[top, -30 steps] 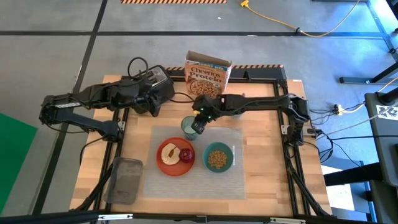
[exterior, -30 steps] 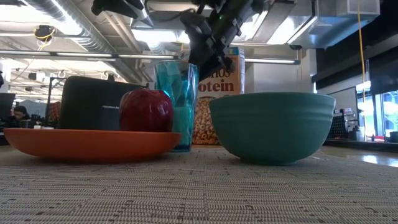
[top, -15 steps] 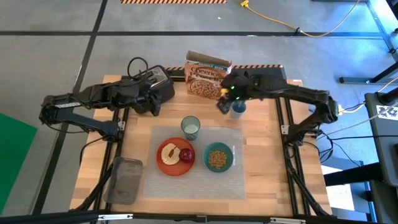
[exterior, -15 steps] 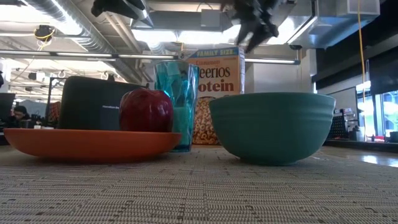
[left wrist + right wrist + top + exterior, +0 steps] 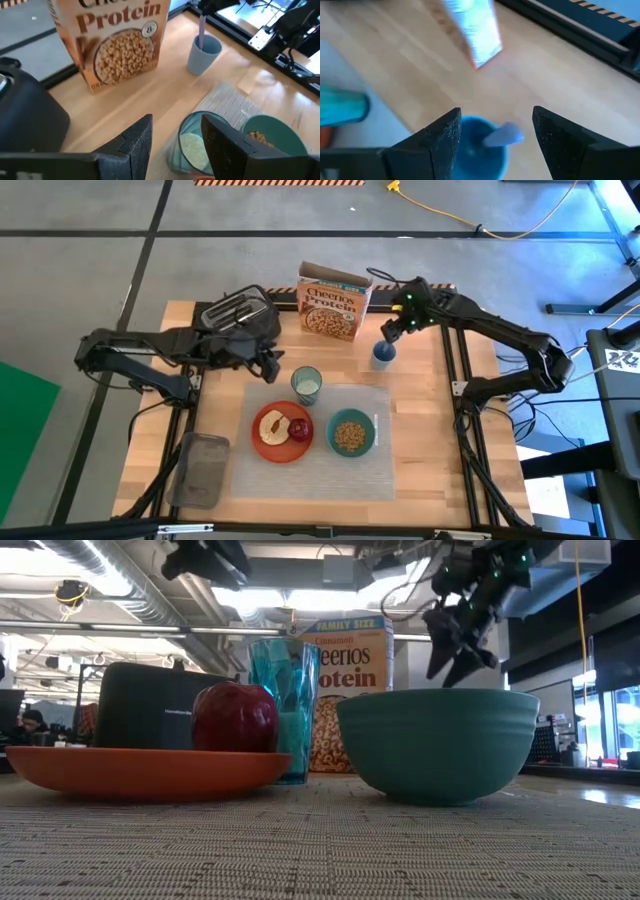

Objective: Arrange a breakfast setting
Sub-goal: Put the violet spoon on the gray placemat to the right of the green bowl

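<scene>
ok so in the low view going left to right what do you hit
black toaster → red apple on the orange plate → teal tumbler → cereal box → teal bowl, with the right gripper above it

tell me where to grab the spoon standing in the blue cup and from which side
Grip the spoon by its upper handle, the only part clear of the small blue cup, coming from straight above. It stands near upright, bowl end hidden inside. The right gripper, fingers open, hovers right over it.
</scene>
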Robot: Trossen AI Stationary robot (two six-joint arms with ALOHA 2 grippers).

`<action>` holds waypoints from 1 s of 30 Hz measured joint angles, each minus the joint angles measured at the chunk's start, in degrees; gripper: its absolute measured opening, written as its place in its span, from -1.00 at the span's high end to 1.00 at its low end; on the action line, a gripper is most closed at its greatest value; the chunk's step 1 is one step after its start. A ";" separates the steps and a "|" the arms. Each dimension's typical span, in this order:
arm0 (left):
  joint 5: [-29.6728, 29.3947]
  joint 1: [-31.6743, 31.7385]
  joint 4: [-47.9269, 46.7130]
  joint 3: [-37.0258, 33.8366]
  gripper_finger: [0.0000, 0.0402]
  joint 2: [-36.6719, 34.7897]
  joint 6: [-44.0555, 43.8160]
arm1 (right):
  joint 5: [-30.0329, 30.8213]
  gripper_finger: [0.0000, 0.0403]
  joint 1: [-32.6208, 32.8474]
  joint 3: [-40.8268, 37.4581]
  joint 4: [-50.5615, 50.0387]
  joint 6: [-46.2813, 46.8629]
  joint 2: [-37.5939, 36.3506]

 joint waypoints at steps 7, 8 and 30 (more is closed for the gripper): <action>0.00 -0.56 0.23 -0.02 0.19 3.03 -3.58 | -3.47 -0.18 -5.36 -2.03 1.15 -5.80 0.01; 0.02 -0.56 0.43 0.00 0.19 3.23 -4.30 | -4.97 -0.18 -5.84 -2.03 1.10 -6.31 0.01; -1.42 -0.53 0.33 -0.04 0.19 3.17 -7.35 | -16.35 0.29 -7.43 -2.03 -0.37 -9.80 3.90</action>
